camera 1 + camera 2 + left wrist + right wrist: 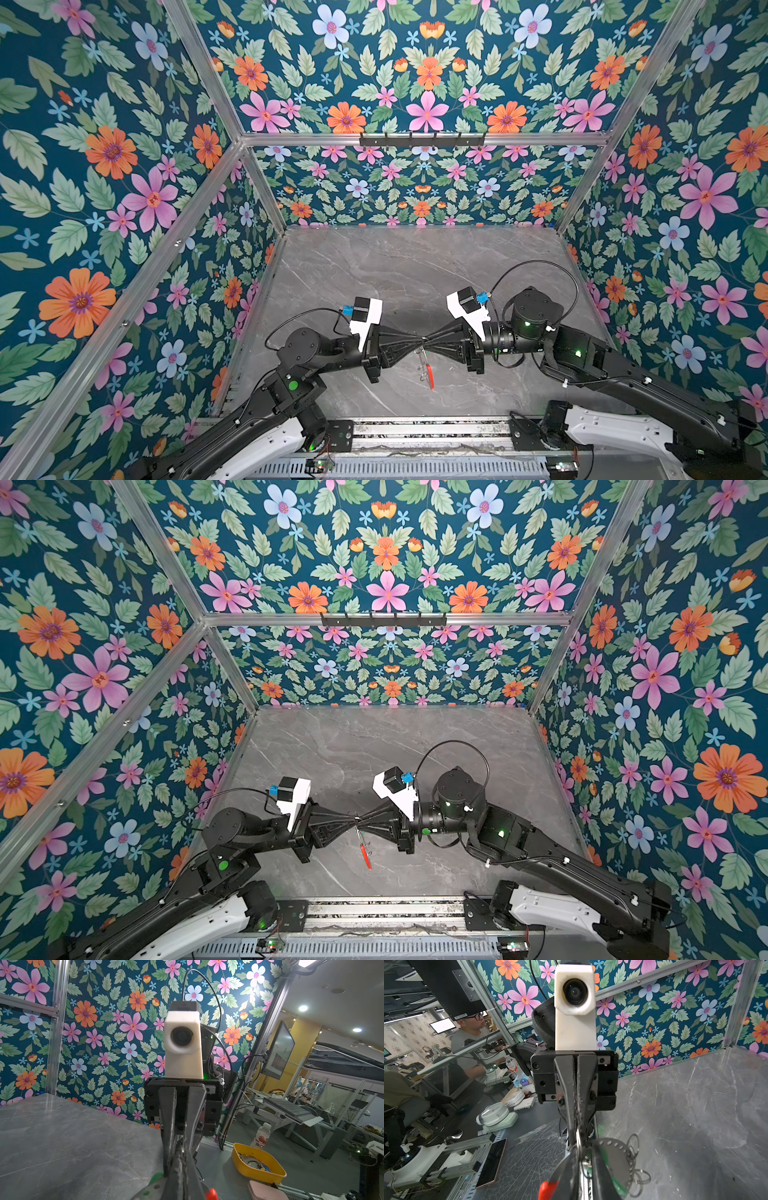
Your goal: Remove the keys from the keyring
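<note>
- Arms reach in from the near edge, one on each side, and their tips meet over the middle of the grey table (374,270).
- At the left of that meeting point, the left gripper (417,344) points right and is raised off the table. In the right wrist view its fingers (566,1095) are pressed flat together. A thin silver wire of the keyring comes out from their tips, so it is pinching the keyring.
- The keyring (430,376) hangs from the meeting point toward the near side, edge-on in both top views. Its red segment (366,856) is at the low end. I cannot tell whether that end touches the table.
- In the right wrist view the keyring's grey rim (614,1155) shows a row of small holes, with silver loops (633,1144) hanging from it.
- A green tag (618,1187) of a key lies against that rim, just beside a finger of the right gripper.
- At the right, the right gripper (432,340) points left, level with the left gripper. Its fingers (168,1109) stand a narrow gap apart at the base and draw nearly together at the tips. Metal and a patch of green sit between them. I cannot tell whether they grip the key or the keyring.
</note>
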{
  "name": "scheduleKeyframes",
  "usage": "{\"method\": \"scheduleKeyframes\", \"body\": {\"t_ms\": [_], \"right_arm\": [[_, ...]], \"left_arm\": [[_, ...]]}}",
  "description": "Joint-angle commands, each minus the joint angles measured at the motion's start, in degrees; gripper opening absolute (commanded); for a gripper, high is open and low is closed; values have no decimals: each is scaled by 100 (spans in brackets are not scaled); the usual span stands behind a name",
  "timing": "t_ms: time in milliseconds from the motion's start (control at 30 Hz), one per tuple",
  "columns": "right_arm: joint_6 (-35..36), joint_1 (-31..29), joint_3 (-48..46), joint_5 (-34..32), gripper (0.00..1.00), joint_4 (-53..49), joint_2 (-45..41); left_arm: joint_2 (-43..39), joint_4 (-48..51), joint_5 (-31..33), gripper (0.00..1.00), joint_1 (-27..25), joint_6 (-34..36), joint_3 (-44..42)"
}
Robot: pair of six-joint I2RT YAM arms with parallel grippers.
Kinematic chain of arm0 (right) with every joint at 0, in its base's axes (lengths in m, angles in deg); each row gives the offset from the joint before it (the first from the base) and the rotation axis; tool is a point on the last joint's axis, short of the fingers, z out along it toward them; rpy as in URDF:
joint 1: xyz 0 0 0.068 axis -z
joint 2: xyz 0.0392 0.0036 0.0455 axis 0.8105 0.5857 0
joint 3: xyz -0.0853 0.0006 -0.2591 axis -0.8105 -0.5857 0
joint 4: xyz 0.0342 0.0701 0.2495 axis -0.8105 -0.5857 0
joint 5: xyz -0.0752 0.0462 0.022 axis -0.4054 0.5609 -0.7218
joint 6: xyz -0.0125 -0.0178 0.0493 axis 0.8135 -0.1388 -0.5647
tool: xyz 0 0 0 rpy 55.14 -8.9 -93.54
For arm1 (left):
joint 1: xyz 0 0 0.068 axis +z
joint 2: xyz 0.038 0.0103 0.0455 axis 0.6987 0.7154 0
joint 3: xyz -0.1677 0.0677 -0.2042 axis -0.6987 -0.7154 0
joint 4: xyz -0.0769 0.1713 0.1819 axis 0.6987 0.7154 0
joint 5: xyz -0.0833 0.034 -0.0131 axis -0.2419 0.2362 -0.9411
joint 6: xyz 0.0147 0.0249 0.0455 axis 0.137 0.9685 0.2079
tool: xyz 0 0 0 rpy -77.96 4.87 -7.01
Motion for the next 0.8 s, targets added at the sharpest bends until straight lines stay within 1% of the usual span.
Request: {"method": "scheduleKeyframes", "body": {"t_ms": [0, 67, 100, 267, 300, 367, 400, 467, 567, 633, 700, 767], "right_arm": [[-79, 13, -9, 12, 7, 103, 1], [-92, 10, -9, 24, 1, 88, 9], [-78, 20, -1, 35, 0, 75, 10], [-73, 28, 75, 61, 0, -111, 41], [-59, 36, 133, 30, 0, -251, 60], [-19, 78, 270, -2, 0, -584, 68], [10, 123, 354, -2, 0, -782, 82], [128, 189, 603, -11, 0, -1378, 142], [364, 239, 1051, -106, 0, -2314, 328], [507, 242, 1310, -201, 0, -2818, 479], [630, 238, 1557, -217, 0, -3243, 641], [714, 238, 1742, -230, 0, -3545, 779]], "left_arm": [[10, -289, -48, 0, 5, -2, -4], [7, -290, -43, 0, 5, -11, -6], [7, -290, -44, 0, 7, -12, -4], [8, -185, 16, 0, 4, -46, 29], [7, -79, 39, 5, 4, -55, 61], [-31, 216, 90, 28, 0, -41, 123], [-80, 462, 148, 35, 6, 6, 173], [-159, 1026, 258, 40, 9, 156, 322], [-54, 2125, 316, 40, 5, 481, 784], [177, 2736, 259, 39, 8, 659, 1112], [387, 3208, 244, 39, 13, 806, 1376], [555, 3434, 203, 39, 7, 908, 1534]]}}
